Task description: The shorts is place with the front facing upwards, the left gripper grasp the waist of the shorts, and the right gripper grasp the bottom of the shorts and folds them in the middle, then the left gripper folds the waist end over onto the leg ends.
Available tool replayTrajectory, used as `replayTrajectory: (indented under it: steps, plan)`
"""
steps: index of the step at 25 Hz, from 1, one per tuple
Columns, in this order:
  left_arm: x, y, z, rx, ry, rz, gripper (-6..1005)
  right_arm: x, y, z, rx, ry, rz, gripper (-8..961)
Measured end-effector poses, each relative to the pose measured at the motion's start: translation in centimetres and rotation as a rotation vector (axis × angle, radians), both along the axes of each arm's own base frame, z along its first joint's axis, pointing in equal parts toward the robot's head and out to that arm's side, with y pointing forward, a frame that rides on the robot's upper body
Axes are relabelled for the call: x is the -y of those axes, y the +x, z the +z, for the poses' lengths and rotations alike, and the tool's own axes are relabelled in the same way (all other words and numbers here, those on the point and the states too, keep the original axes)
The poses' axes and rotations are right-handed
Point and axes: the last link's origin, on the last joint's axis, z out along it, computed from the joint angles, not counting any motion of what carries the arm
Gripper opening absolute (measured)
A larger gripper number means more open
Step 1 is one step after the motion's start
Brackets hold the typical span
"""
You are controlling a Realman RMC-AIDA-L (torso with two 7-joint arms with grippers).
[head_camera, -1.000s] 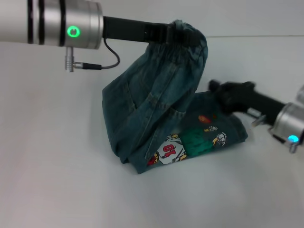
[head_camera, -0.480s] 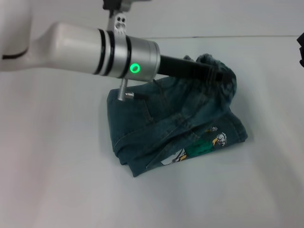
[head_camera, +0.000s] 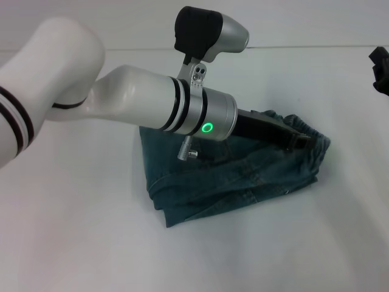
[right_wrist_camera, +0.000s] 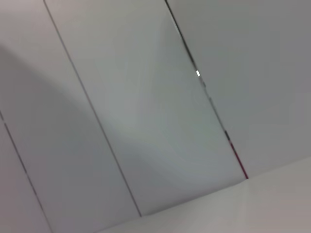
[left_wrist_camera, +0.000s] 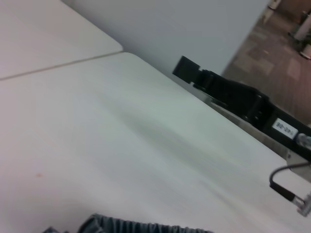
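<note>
The faded blue denim shorts (head_camera: 213,182) lie folded in a low bundle on the white table (head_camera: 85,243). My left arm reaches across them from the left. The left gripper (head_camera: 299,142) is down at the bundle's right end, letting go of the puckered waist of the shorts (head_camera: 316,143), which rests on top of the lower layer there. A strip of that waistband (left_wrist_camera: 146,226) shows in the left wrist view. The leg ends are hidden under the folded-over layer. My right gripper (head_camera: 380,70) is raised at the far right, away from the cloth, and also shows as the right gripper (left_wrist_camera: 228,92) with its white label.
Another white table top adjoins the table's far edge (head_camera: 304,47). The right wrist view shows only wall panels (right_wrist_camera: 146,121). The left arm's thick white forearm (head_camera: 121,97) hangs over the back left part of the shorts.
The left gripper has carried the waist down and rightwards, laying it flat over the lower layer and covering the patch. The right gripper has pulled off the shorts, up to the far right.
</note>
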Motion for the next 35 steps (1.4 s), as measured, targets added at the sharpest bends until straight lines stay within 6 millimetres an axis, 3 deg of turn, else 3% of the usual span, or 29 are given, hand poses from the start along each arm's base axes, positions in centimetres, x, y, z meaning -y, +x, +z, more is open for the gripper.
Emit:
replayTrajectory:
  steps: [8,11,15,21,25,30,33,35]
  plan:
    - [0.1,-0.5,0.5,0.079,0.035,0.015,381,0.1,-0.4,-0.7,0.006,-0.032,0.018,-1]
    - [0.2,-1.1,1.3,0.128,0.065,0.008,518,0.1,-0.4,-0.8,0.004,-0.045,0.023,-1]
    - [0.5,-3.6,3.6,0.213,0.124,0.002,681,0.3,-0.5,-0.9,0.001,-0.103,0.045,-1]
    - [1.9,-9.6,8.0,0.380,0.219,0.045,849,1.2,-1.3,-0.8,0.040,-0.217,0.160,4]
    - [4.0,-13.4,10.9,0.461,0.309,0.053,889,2.1,-2.4,0.0,0.077,-0.356,0.281,162]
    - [7.7,-17.8,13.8,0.405,0.297,0.009,887,4.5,-3.5,1.9,0.221,-0.566,0.492,367]
    - [11.1,-20.3,15.5,0.369,0.285,-0.041,887,6.1,-3.1,2.9,0.306,-0.703,0.572,481]
    - [11.8,-20.8,15.7,0.354,0.282,-0.046,886,6.6,-2.5,3.6,0.330,-0.749,0.571,543]
